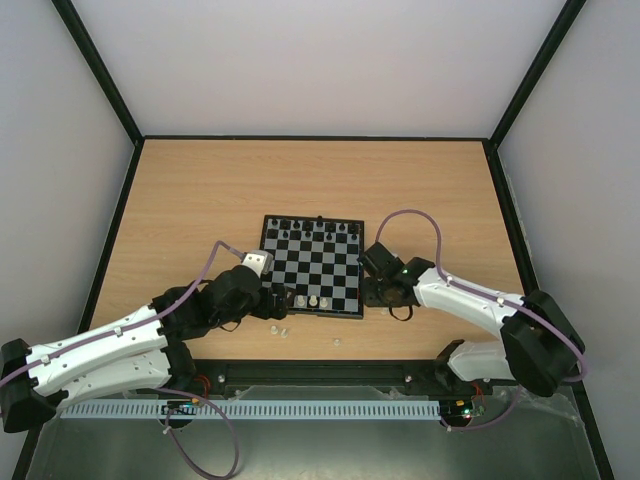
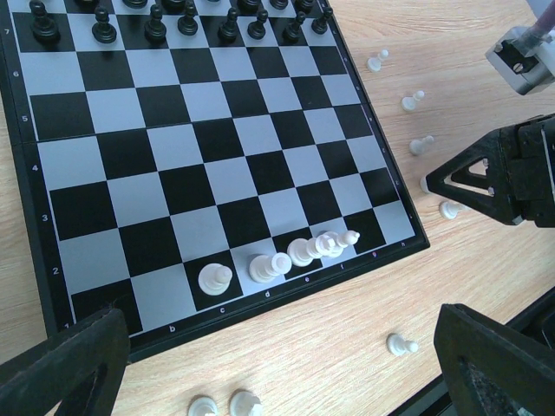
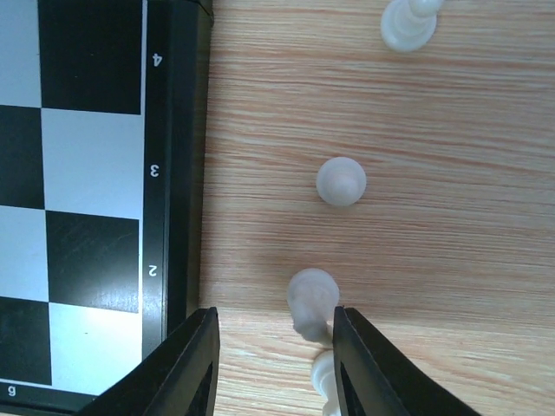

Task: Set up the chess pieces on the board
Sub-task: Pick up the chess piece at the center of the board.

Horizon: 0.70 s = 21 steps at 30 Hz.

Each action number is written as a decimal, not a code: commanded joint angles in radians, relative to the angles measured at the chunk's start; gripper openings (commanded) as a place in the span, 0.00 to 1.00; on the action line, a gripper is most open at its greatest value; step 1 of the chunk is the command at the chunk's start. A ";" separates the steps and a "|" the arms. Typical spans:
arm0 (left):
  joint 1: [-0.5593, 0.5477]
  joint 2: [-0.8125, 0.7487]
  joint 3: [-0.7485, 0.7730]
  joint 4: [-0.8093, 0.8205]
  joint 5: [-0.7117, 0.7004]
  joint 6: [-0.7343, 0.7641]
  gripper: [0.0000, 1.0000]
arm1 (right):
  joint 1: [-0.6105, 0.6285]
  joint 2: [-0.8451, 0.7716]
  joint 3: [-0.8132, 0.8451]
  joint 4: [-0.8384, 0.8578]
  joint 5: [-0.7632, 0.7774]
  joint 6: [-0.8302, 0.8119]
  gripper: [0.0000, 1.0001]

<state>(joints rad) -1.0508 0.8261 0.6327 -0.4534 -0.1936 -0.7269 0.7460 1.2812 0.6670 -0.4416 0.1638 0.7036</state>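
The board (image 1: pixel 312 268) lies mid-table, with black chess pieces (image 2: pixel 156 22) filling its far rows. A few white pieces (image 2: pixel 279 263) stand close together along its near row. Several more white pieces (image 2: pixel 412 101) lie loose on the wood to the right of the board. My left gripper (image 2: pixel 277 381) is open wide and empty, hovering over the board's near edge (image 1: pixel 275 300). My right gripper (image 3: pixel 273 364) is open at the board's right edge (image 1: pixel 372 282), low over the table. A whitish piece (image 3: pixel 312 296) stands between its jaws, close to the right finger (image 3: pixel 368 368).
Two white pieces (image 2: pixel 224 404) and a single one (image 2: pixel 400 345) lie on the wood in front of the board. In the right wrist view a second piece (image 3: pixel 325 381) sits behind the first, with others (image 3: pixel 341 181) farther out. The board's black frame (image 3: pixel 178 173) is just left of my right gripper.
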 commanded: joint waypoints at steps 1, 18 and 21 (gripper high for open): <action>-0.006 0.000 -0.010 0.013 -0.003 0.009 0.99 | -0.004 0.029 -0.014 0.002 0.001 -0.003 0.33; -0.005 0.002 -0.011 0.009 -0.012 0.003 0.99 | -0.006 0.033 -0.001 -0.007 0.009 -0.002 0.06; -0.005 0.006 -0.010 0.009 -0.012 0.003 0.99 | -0.006 0.006 0.019 -0.031 0.005 -0.002 0.05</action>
<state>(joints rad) -1.0508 0.8272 0.6327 -0.4534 -0.1944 -0.7258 0.7452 1.3106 0.6628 -0.4133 0.1646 0.6994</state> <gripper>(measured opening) 0.992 0.063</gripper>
